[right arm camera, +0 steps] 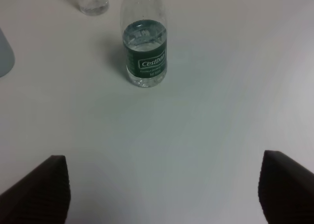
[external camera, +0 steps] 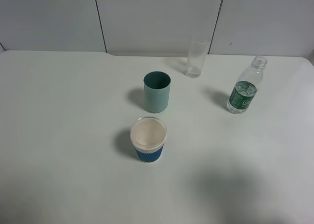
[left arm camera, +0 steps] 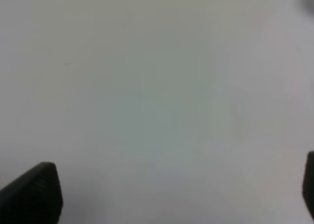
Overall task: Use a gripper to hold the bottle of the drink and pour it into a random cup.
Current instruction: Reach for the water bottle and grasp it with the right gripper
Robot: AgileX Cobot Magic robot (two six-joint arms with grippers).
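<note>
Right hand [right arm camera: 162, 187] hangs empty, fingers wide apart, facing the bottle [right arm camera: 144, 52], which stands upright at 2 o'clock on the bench [external camera: 59, 136], with the glass [external camera: 196, 57] at its 10 o'clock. The reach seems the step in hand. Next it must advance squarely until the fingers flank the label, then close without tipping it.

Neck of the bottle [right arm camera: 144, 52] and most of the glass [right arm camera: 93, 2] beyond the right wrist view's edge
</note>
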